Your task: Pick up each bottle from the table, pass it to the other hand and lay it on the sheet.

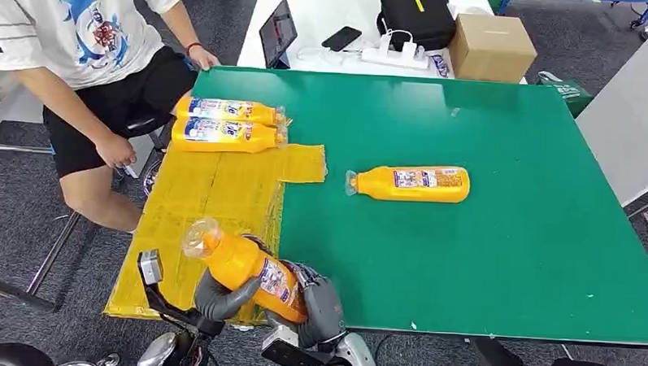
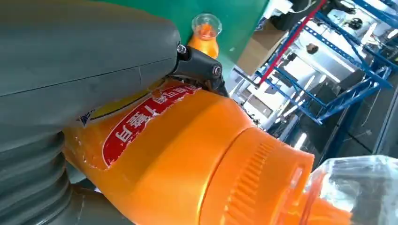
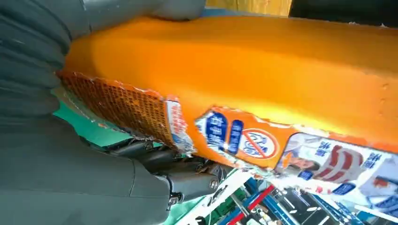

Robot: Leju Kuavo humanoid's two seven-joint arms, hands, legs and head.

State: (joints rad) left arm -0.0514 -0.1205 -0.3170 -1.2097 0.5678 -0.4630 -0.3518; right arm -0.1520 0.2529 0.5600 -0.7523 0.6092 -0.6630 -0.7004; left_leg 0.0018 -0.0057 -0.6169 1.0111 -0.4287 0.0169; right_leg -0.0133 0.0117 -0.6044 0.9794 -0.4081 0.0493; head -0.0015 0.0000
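Note:
An orange bottle (image 1: pixel 245 266) with a clear cap hangs tilted over the near corner of the yellow sheet (image 1: pixel 206 191), cap pointing away to the left. My left hand (image 1: pixel 217 297) grips its middle and my right hand (image 1: pixel 320 305) grips its base end. Close up, the bottle (image 2: pixel 187 159) lies under my left hand's thumb (image 2: pixel 70 56), and its labelled body (image 3: pixel 234 70) rests on my right hand's fingers (image 3: pixel 183 180). Two orange bottles (image 1: pixel 226 110) (image 1: pixel 225 136) lie side by side at the sheet's far end. Another bottle (image 1: pixel 410 183) lies on the green table (image 1: pixel 505 262).
A person (image 1: pixel 82 28) sits at the table's far left corner, one hand on the table edge, the other hanging beside the sheet. Behind the green table a white table carries a tablet (image 1: pixel 277 31), a phone, a black bag (image 1: pixel 416 15) and a cardboard box (image 1: pixel 492 46).

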